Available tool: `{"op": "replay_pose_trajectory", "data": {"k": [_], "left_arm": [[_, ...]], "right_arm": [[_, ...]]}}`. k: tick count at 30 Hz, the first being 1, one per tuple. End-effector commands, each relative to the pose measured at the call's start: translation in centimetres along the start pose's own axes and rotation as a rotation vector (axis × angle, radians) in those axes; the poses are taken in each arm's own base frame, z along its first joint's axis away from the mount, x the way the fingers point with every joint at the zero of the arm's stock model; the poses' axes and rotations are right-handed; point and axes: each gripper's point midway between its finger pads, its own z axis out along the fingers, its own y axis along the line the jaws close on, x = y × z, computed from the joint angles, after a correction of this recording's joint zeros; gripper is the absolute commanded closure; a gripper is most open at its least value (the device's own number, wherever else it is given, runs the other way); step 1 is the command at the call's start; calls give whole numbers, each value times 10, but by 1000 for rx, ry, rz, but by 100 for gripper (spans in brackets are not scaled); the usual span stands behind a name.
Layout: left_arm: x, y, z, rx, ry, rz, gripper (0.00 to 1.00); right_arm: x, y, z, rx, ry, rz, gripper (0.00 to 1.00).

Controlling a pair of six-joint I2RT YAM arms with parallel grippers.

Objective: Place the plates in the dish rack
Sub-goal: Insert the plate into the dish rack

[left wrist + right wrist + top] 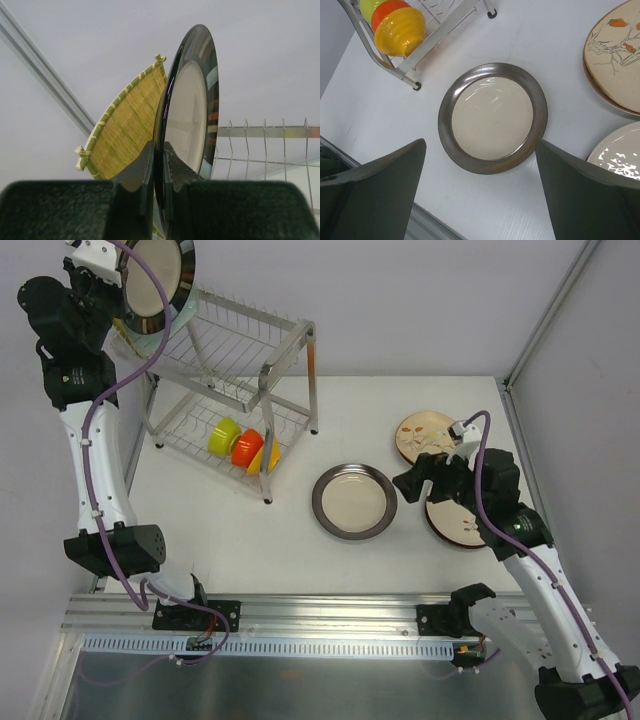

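Left pincer (160, 150) clamped on raised plate (190, 110), right pincer (481, 144) spread wide over tabletop plate (492, 117)

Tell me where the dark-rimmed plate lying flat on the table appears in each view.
Top external: the plate lies at centre, right of the dish rack.
Left wrist: not in it.
Right wrist: the plate fills the centre.
Shared landmark: the dish rack, in all views.

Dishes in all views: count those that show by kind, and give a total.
Plates: 6 (held dark-rimmed plate, pale green plate behind it, yellow woven plate, dark-rimmed plate on the table, floral plate, plate beneath the right arm)
Bowls: 3 (green bowl, orange bowl, yellow bowl)
Total: 9
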Motion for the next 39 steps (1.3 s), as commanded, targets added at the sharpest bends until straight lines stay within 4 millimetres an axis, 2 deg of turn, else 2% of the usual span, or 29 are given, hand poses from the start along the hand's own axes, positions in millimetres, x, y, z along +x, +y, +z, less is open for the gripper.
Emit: {"op": "replay_pose_trajectory", "data": {"k": [1, 22, 39], "left_arm": [[-122, 22, -23, -60, -374, 132, 100], [-69, 28, -4, -7, -304, 73, 100], [-46, 27, -1, 0, -255, 37, 100]], "right_arm": [[-26, 12, -3, -45, -69, -24, 5], [-19, 10, 4, -44, -41, -12, 6], [-18, 10, 3, -46, -41, -12, 5]]}}
